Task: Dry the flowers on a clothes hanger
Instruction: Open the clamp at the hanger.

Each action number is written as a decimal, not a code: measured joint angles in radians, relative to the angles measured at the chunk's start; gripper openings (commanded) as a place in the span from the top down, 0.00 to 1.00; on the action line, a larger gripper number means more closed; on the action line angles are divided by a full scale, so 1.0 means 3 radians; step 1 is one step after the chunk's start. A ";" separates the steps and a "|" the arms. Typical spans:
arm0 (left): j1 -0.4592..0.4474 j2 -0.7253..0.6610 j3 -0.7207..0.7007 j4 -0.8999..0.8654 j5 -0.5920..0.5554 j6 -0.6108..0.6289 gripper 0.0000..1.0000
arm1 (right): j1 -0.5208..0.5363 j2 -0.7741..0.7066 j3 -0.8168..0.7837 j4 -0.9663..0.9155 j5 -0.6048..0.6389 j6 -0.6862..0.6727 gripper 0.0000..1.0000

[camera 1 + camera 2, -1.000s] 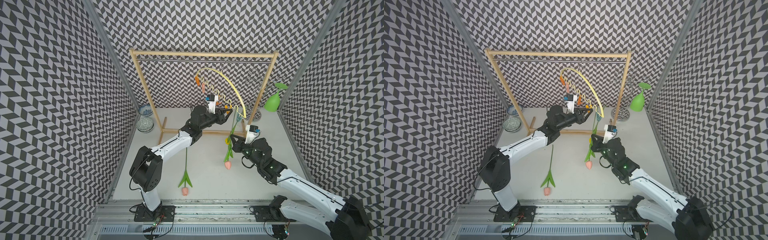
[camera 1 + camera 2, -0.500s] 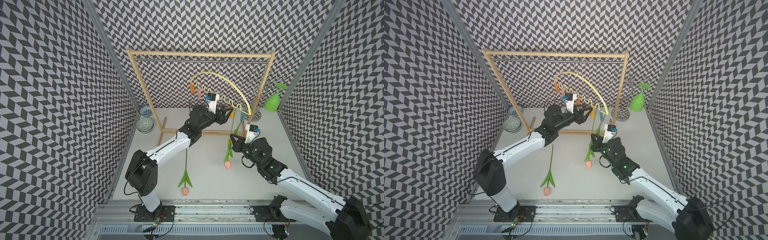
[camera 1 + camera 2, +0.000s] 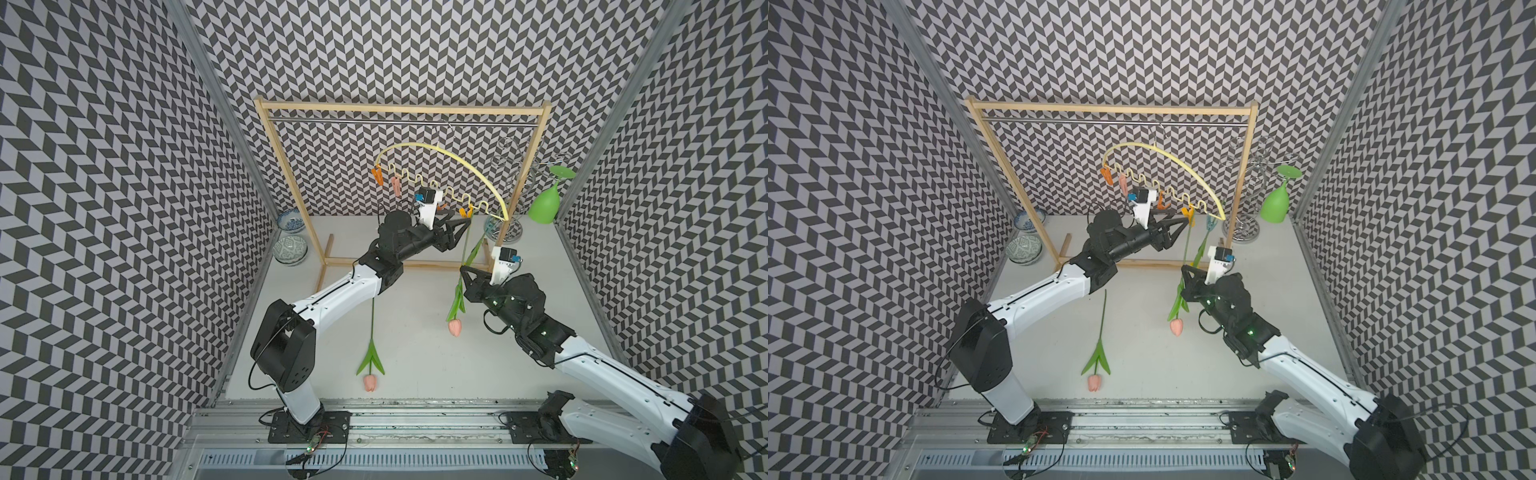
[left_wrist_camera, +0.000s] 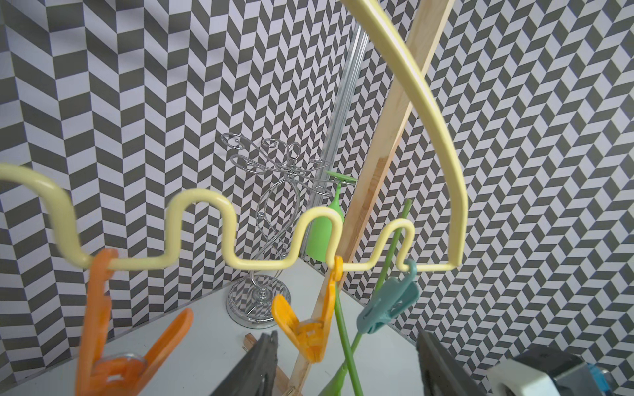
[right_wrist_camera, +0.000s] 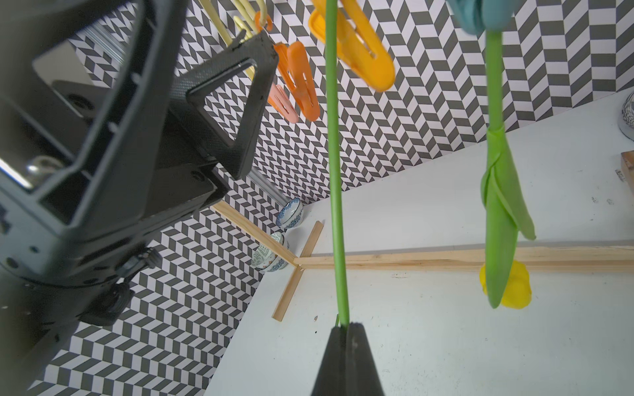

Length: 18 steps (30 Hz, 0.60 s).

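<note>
Against chevron walls [image 3: 124,208], the left gripper [image 4: 346,343] has its jaws apart near the yellow peg [image 4: 308,332] on the clothes hanger [image 4: 260,265], and the right gripper [image 5: 346,331], clamped on the stem of the pink tulip [image 3: 455,327], should let go only once that peg bites.

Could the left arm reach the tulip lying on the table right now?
Probably yes: the tulip lies in the open on the left side, nothing on it, and the left gripper is open and empty.
</note>
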 measured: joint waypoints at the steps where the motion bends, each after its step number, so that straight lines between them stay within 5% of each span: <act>1: -0.0001 0.0013 0.0003 -0.0001 0.0009 -0.0005 0.26 | 0.0000 0.0000 0.0000 0.0000 0.0001 0.0000 1.00; 18: -0.0001 0.0197 0.0072 -0.0029 0.0011 -0.0150 0.27 | -0.0001 -0.0050 0.0000 -0.0033 0.0191 0.0001 1.00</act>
